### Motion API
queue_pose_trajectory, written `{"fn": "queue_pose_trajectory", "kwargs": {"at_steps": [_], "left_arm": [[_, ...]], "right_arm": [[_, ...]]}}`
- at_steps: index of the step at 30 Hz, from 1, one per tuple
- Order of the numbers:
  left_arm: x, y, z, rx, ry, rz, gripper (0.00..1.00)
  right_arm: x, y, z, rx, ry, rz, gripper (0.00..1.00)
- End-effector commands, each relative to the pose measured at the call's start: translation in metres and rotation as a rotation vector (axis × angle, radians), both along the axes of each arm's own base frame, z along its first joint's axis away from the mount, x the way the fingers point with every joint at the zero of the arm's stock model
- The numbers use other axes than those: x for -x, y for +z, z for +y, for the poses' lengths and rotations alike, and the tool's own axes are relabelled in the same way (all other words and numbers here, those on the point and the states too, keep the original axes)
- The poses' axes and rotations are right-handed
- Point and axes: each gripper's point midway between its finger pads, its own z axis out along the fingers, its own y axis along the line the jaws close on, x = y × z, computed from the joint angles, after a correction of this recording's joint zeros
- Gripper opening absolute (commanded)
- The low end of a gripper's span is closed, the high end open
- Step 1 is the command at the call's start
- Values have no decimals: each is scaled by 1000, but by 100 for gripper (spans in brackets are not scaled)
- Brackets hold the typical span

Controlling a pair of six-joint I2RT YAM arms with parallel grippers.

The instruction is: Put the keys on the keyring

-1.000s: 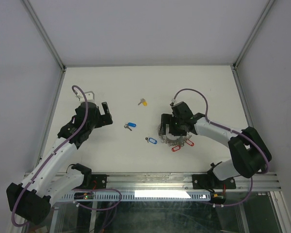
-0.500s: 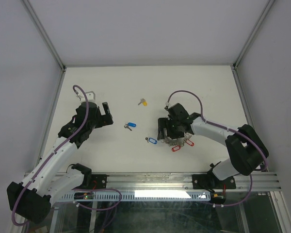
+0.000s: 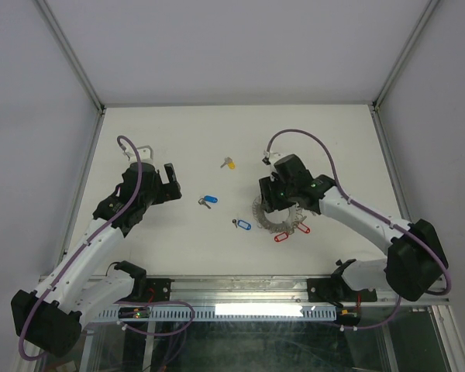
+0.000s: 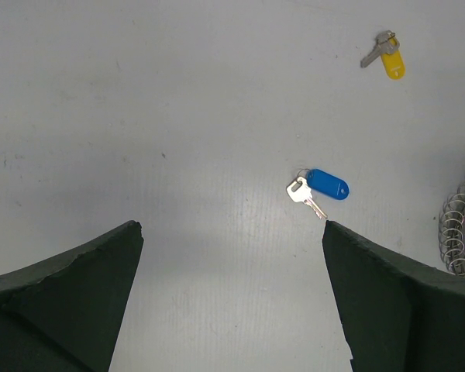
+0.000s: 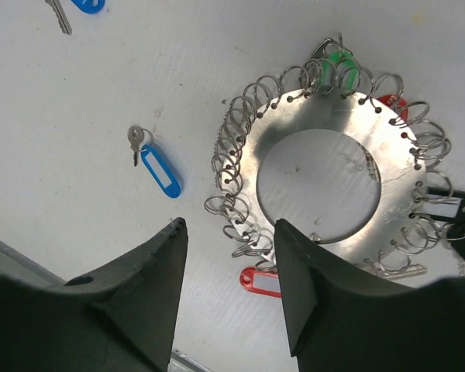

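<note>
White table (image 3: 178, 132): left gripper (image 4: 232, 232) and right gripper (image 5: 229, 232) both gape empty. The right should pinch the keyring (image 5: 356, 116) squarely by its plate while the left takes the blue-tagged key (image 4: 319, 187)

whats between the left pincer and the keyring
A blue-tagged key lies between the left pincer and the keyring, as the top view shows; a second blue-tagged key sits close beside the keyring.

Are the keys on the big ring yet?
Not yet. The yellow-tag key and both blue-tag keys lie loose on the table. The left gripper and right gripper are open and empty, the right above the keyring. Threading these three keys remains.
</note>
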Motion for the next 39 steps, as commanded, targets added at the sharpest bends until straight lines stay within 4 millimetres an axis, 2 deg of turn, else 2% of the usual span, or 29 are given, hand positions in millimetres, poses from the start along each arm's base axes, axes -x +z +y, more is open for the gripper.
{"fn": "queue_pose_trajectory", "kwargs": {"at_steps": [1,4,13,29,39], "left_arm": [[-7,9,-3,18,-14,-44,99],[-7,9,-4,19,-18,-44,99],[-7,8,-5,20,-23,-40,99],[-8,6,-7,19,-36,-31,99],[-8,5,-8,17,-40,-28,99]], "right_arm": [[-6,13,-5,99,102,-27,49],[2,2,-4,157,164,39,41],[17,-30,-1,263,229,125,39],[25,-51,16,288,295,170,38],[26,-58,11,333,295,169,34]]}}
